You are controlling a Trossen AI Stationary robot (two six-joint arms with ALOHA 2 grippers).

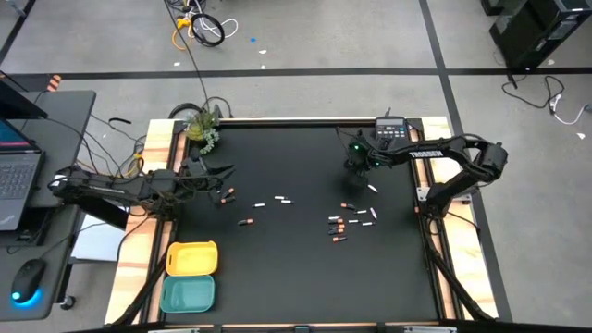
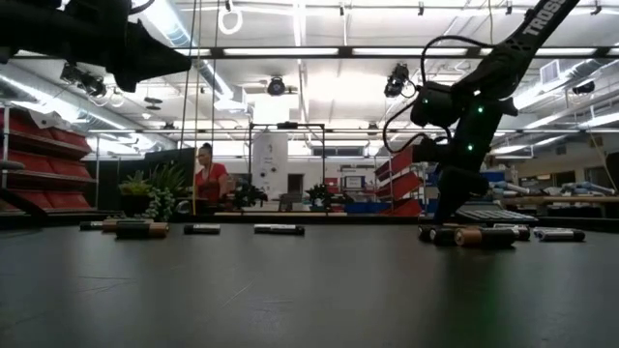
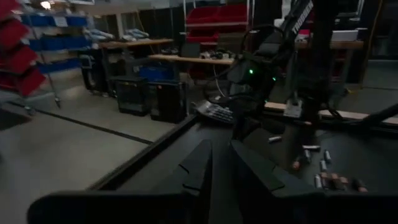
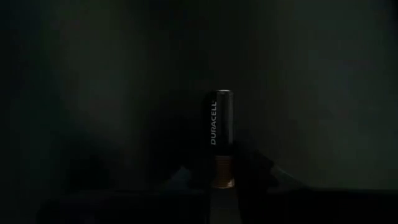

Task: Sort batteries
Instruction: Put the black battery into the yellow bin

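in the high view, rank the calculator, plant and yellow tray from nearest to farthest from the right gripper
1. Calculator: just beside the right gripper, at the table's far edge.
2. Plant: far corner on the left arm's side.
3. Yellow tray: near corner on the left arm's side, farthest.

A black counter (image 1: 296, 277) with pale wooden edges is carrying everything. Batteries (image 1: 350, 218) are lying scattered across its middle: a cluster of dark and white ones toward the right, two white ones (image 1: 281, 200) near the centre, and a few dark ones (image 1: 228, 194) farther left. A calculator (image 1: 391, 130) is sitting at the far right corner, and a small plant (image 1: 203, 126) at the far left corner.
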